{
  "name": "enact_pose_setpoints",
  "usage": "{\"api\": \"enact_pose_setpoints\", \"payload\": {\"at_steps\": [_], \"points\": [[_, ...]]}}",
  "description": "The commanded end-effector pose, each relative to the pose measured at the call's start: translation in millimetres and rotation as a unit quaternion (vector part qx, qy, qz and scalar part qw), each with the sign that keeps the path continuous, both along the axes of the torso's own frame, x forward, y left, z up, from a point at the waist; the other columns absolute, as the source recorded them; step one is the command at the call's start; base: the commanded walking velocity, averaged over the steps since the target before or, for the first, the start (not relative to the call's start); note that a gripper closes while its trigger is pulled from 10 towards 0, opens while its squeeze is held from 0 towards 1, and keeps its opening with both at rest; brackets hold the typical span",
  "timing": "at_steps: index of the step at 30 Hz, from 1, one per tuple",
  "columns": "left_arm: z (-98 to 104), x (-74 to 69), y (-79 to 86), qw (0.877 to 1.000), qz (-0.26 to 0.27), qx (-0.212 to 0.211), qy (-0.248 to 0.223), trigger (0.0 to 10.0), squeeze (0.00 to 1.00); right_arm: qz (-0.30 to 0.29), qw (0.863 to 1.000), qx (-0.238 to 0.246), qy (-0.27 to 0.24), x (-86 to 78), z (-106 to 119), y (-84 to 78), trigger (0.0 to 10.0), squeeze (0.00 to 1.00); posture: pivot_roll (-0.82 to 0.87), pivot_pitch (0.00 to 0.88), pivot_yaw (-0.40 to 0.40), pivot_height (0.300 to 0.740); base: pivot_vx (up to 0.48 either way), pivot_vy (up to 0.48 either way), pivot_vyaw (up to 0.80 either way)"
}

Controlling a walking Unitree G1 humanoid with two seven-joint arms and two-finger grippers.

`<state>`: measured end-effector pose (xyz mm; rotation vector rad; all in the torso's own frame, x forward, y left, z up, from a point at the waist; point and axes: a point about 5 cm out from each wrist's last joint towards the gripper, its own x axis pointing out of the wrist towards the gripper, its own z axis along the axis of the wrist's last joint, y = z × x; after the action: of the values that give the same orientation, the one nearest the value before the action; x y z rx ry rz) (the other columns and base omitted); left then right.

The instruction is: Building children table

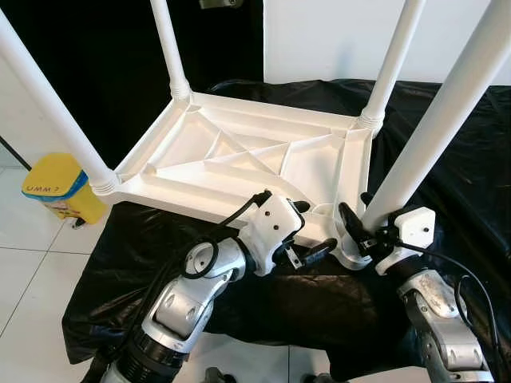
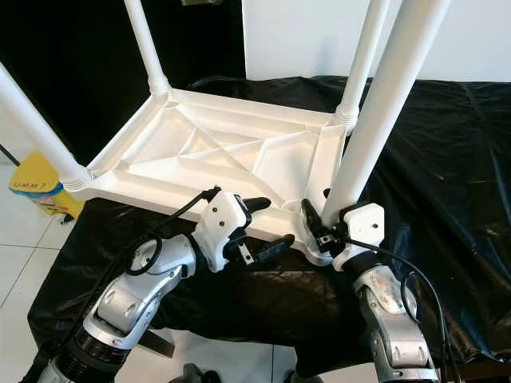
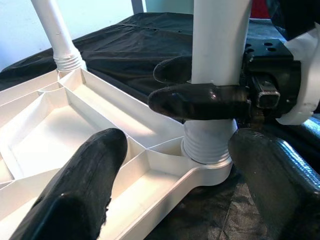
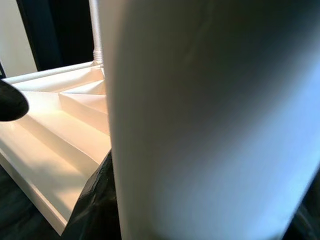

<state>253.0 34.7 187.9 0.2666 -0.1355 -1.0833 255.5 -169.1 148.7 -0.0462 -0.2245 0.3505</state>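
Leg (image 1: 435,120) clamped in right claw (image 1: 363,231) | left claw (image 1: 307,231) spread, beside socket

Bright, even indoor light in both head views, sharp throughout, with soft sheen on the black cloth (image 1: 463,152) and faint shadows among the white ribs of the tabletop (image 1: 239,155). Close and blurred in the right wrist view: white leg (image 4: 210,120) out of focus.
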Motion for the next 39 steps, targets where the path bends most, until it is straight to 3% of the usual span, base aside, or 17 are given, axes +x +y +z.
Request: {"api": "enact_pose_setpoints", "payload": {"at_steps": [1, 9, 16, 18, 19, 21, 30, 32, 39], "points": [[0.4, -1.1, 0.8, 1.000, 0.000, 0.004, -0.003, 10.0, 0.00, -0.003, 0.997, 0.016, 0.070, -1.1, -23.6, 1.7, 10.0, 0.00, -0.13, 0.130, 0.049, 0.740, 0.000, 0.000, 0.00], [0.5, -1.2, 0.6, 1.000, 0.002, 0.003, -0.004, 10.0, 0.00, -0.010, 0.996, -0.004, 0.085, -0.2, -27.1, 0.7, 10.0, 0.00, -0.13, 0.125, 0.042, 0.740, 0.000, 0.000, 0.00], [0.1, -1.4, 0.4, 1.000, 0.002, 0.002, -0.004, 10.0, 0.00, -0.055, 0.994, -0.015, 0.098, 1.3, -30.5, -1.1, 10.0, 0.00, -0.14, 0.121, 0.040, 0.740, 0.000, 0.000, 0.00], [0.0, -1.3, 0.1, 1.000, 0.001, 0.002, -0.004, 10.0, 0.00, -0.131, 0.986, -0.005, 0.098, 3.7, -30.6, -3.4, 10.0, 0.00, -0.14, 0.116, 0.038, 0.740, 0.000, 0.000, 0.00], [0.0, -1.3, 0.1, 1.000, 0.001, 0.002, -0.004, 10.0, 0.00, -0.131, 0.986, -0.005, 0.098, 3.7, -30.6, -3.4, 10.0, 0.00, -0.14, 0.116, 0.038, 0.740, 0.000, 0.000, 0.00], [-0.2, -1.3, -0.4, 1.000, 0.000, 0.002, -0.006, 10.0, 0.00, -0.257, 0.963, 0.007, 0.086, 1.6, -29.4, -6.8, 10.0, 0.00, -0.14, 0.113, 0.035, 0.740, 0.000, 0.000, 0.00], [-0.2, -1.1, -0.7, 1.000, 0.001, 0.002, -0.005, 10.0, 0.00, -0.282, 0.954, 0.045, 0.094, -0.3, -29.8, -3.1, 10.0, 0.00, -0.13, 0.109, 0.033, 0.740, 0.000, 0.000, 0.00], [-0.2, -1.6, -1.1, 1.000, 0.001, 0.001, -0.005, 10.0, 0.00, -0.294, 0.950, 0.048, 0.090, -1.5, -28.6, 5.7, 10.0, 0.00, -0.13, 0.106, 0.029, 0.740, 0.000, 0.000, 0.00], [-0.4, -0.9, -1.7, 1.000, 0.002, 0.001, -0.007, 10.0, 0.00, -0.280, 0.956, 0.061, 0.069, 2.2, -22.0, 12.7, 10.0, 0.00, -0.13, 0.101, 0.028, 0.740, 0.000, 0.000, 0.00]]}}
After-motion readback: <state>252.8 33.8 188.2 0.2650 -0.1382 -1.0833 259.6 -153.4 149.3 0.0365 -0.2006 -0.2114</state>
